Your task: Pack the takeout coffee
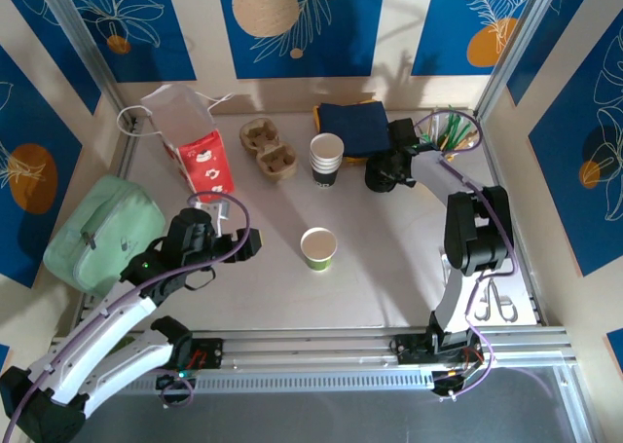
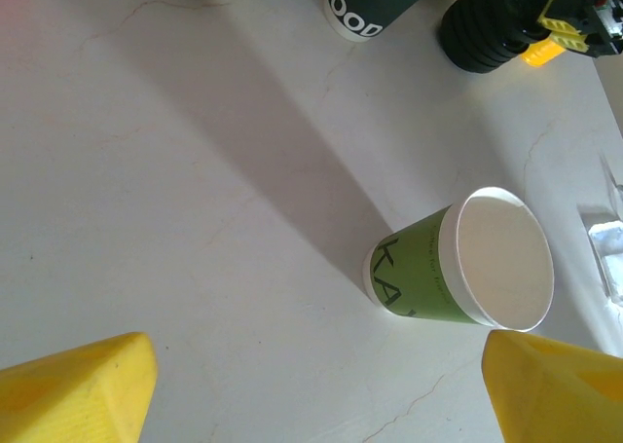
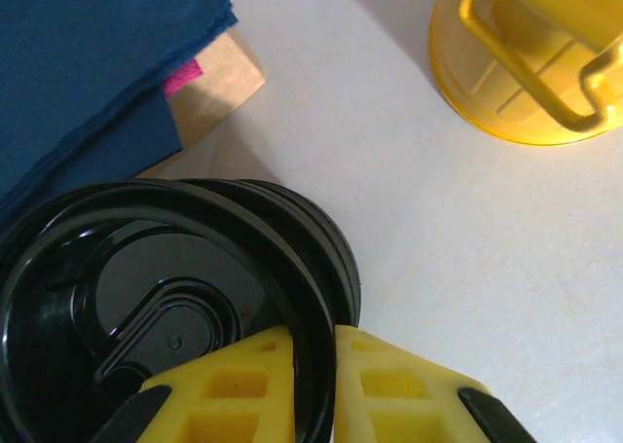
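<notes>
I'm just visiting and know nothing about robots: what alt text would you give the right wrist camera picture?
The yellow right end effector pinches the rim of the top black lid on a stack of lids, seen close from above. Folded blue napkins lie upper left, a yellow container upper right, on a pale table.

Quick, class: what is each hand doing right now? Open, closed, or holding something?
Left hand: open, holding nothing.
Right hand: closed on the rim of a black lid.
</notes>
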### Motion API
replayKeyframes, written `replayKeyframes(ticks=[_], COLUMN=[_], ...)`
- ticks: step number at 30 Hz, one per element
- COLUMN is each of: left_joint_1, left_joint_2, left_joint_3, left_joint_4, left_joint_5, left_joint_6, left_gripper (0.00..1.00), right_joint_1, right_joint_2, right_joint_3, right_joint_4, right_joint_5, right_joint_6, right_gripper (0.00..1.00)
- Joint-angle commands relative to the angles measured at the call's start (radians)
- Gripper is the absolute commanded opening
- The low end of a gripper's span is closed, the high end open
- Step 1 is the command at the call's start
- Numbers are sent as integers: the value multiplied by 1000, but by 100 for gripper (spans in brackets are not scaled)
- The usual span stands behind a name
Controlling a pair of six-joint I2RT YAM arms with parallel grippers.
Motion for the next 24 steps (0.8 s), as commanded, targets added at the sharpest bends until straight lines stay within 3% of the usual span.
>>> replayKeyframes(ticks=[1, 9, 14, 17, 24], left_joint_1=[-10, -9, -10, -9, -9], left_joint_2=[-6, 66, 112, 133, 196], left_joint_3=[56, 137, 201, 232, 294], left_joint_4=[-20, 14, 49, 76, 115], left_joint_5=[-2, 151, 229, 264, 326], left_joint_6=[5, -4, -30, -52, -111], left_gripper=[87, 88, 88, 89, 89], right_joint_1=[4, 42, 98, 149, 335], right_joint_2=[-91, -256, -396, -454, -523], right_joint_3=[-15, -76, -139, -141, -105], right_joint_4=[-25, -83, -98, -135, -230], right_joint_5=[-20, -16, -86, -149, -157], right_joint_6=[-31, -85, -133, -142, -113], right_gripper=[15, 15, 14, 14, 14])
